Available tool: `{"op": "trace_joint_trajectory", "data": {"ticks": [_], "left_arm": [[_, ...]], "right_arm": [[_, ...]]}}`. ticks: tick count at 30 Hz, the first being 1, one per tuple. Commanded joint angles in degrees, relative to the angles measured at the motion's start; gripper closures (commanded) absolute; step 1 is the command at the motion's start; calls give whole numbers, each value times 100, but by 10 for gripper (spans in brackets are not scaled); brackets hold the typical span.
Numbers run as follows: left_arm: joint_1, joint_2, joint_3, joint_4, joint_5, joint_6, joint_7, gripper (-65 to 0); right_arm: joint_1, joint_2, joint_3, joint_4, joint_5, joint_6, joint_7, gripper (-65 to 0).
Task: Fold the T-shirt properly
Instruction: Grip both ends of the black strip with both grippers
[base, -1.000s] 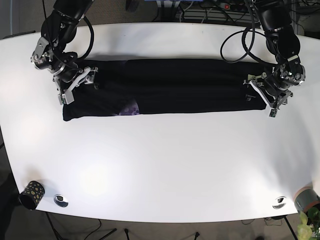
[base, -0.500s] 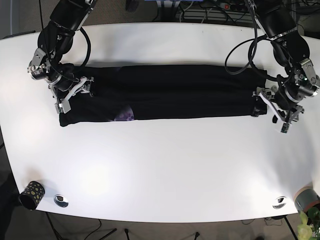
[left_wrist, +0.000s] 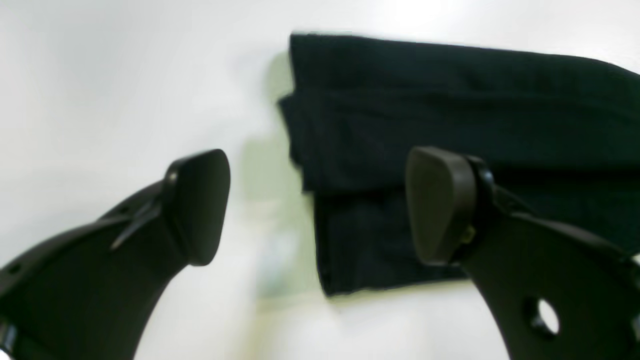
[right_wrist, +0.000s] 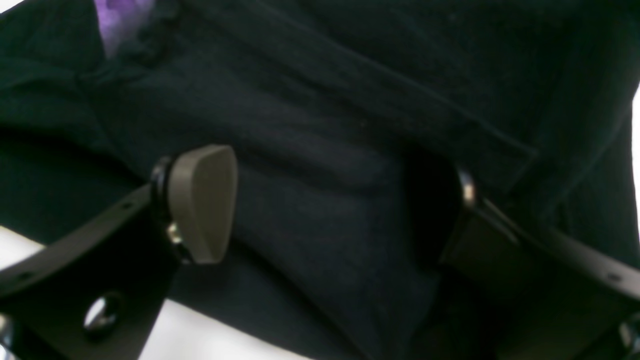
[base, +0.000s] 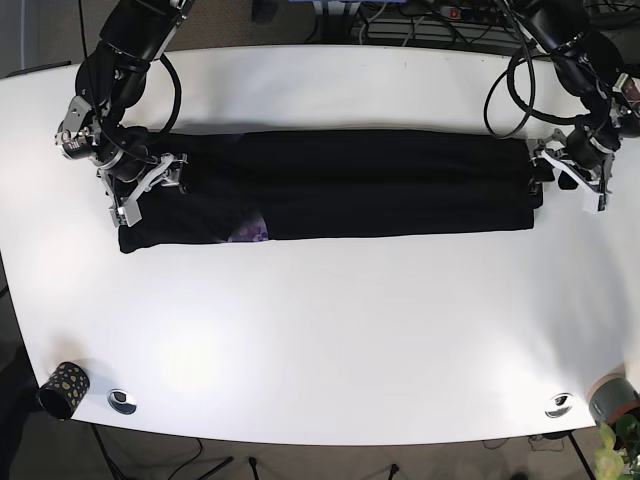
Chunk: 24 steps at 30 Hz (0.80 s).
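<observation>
**Black T-shirt laid as a long folded band across the white table**

A black T-shirt (base: 340, 185), folded lengthwise into a long narrow band, is laid across the far half of a white rectangular table (base: 330, 330), running from one side to the other. A small purple patch (base: 250, 229) is seen near its lower edge toward the base view's left. In the left wrist view the end of the shirt (left_wrist: 450, 130) is shown as two stacked layers, with the lower layer set slightly back from the upper one.

The right gripper (right_wrist: 320, 200) is positioned over the shirt's end at the base view's left (base: 148, 180). Its jaws are held well apart, with dark cloth lying between and beneath the pads; whether the pads touch the cloth cannot be told, and nothing is pinched between them.

The left gripper (left_wrist: 317, 205) is placed at the opposite end (base: 572, 172). Its jaws are likewise spread wide, one pad above bare table just off the shirt's edge, the other above the cloth. Nothing is held.

Near the table's front edge, a dark speckled cup (base: 62, 388) and two small round metal fittings (base: 122, 400) (base: 559, 405) are seen.
</observation>
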Motion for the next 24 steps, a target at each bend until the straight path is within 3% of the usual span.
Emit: {"op": "trace_joint_trajectory", "data": {"ticks": [1, 17, 21, 24], "left_arm": [[-70, -69, -19, -78, -125, -8, -86, -518], [-132, 186, 658, -702, -134, -8, -86, -494], [-132, 238, 667, -588, -134, -8, -86, -279], [-132, 247, 685, -403, -134, -8, -86, -53]], "right_arm": [[65, 74, 15, 46, 16, -10, 25, -507], [74, 74, 15, 37, 16, -10, 25, -507], [74, 74, 15, 37, 16, -10, 25, -507], [65, 74, 15, 37, 16, -10, 25, -507]]}}
